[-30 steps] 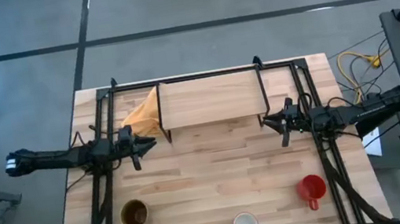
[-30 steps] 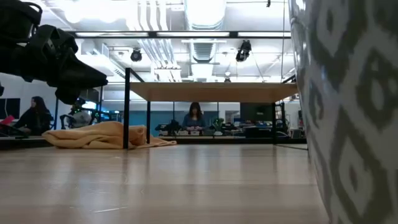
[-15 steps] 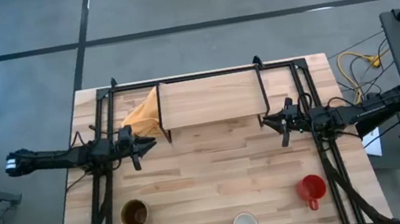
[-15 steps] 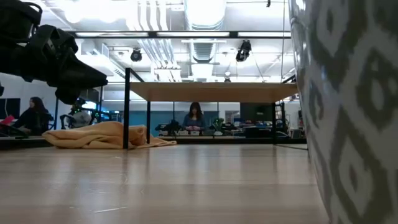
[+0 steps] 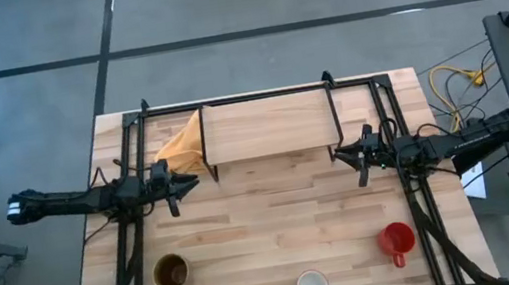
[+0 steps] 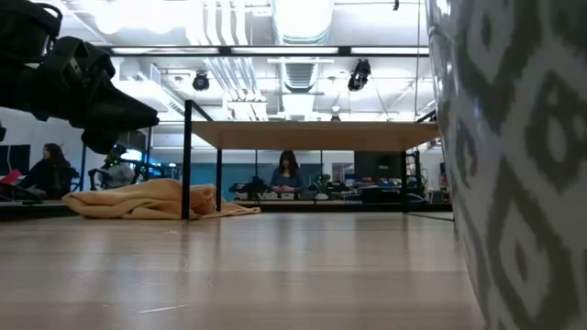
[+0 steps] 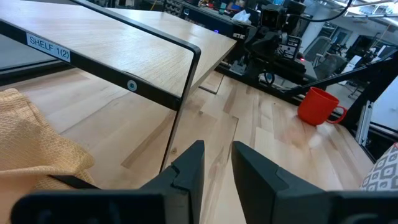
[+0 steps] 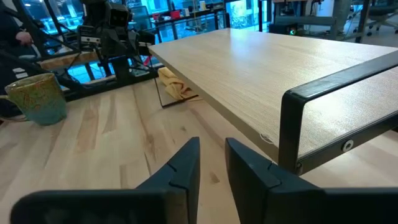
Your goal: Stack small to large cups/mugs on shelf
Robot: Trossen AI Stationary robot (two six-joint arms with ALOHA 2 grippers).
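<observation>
Nothing has moved: both slightly parted pincers, left pincer point(image 5: 189, 180) and right pincer point(image 5: 340, 155), flank the shelf point(image 5: 267, 126); reaching carelessly could clip its legs.

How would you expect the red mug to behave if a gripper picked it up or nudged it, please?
The red mug looks glazed, so probably rigid, slick and breakable. It stands upright on a broad base, so a low nudge would likely slide it. Its side handle may turn it.

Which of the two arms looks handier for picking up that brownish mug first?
Probably the left. The left pincer hangs on the same side of the table as the brownish mug, while the right pincer sits nearer the red mug.
</observation>
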